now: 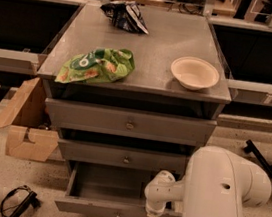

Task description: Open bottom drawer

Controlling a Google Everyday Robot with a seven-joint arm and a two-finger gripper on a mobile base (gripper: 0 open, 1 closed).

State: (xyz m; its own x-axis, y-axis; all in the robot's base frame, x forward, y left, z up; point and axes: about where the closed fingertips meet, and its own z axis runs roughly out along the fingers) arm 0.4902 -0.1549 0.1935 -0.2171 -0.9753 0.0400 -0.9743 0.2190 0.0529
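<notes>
Spotter: Cabinet [159,48], grey, three drawers, mid-frame. Your arm [219,198] fills the lower right, white, bent in toward the cabinet's foot. Bottom drawer [109,190] stands pulled well out from under the middle drawer [94,152]. Its plain grey inside shows, with nothing in it that I can see. Top drawer [89,116] sits flush shut.

Operator: Where's the gripper?

Spotter: Gripper [154,210] is low, at the right part of the bottom drawer's front. Touching it or just above its edge, I can't tell which. Clenched or released, I can't tell either, because the wrist hides it. It sits right of the front's centre.

Operator: Which step am I on?

Spotter: My read is that the pull is close to finished. The drawer looks open enough to count. You only have to decide whether it needs a little more travel, then let go and back off.

Operator: What does the next move need?

Spotter: If you pull further, go straight out along the runners. You're off-centre, so a skewed tug could bind the drawer. If you stop here, come clear of the front before you retreat, so you don't nudge it shut. Cardboard box [30,126] on the floor at left, green bag [96,64] and bowl [194,72] on top are all well apart from your work.
</notes>
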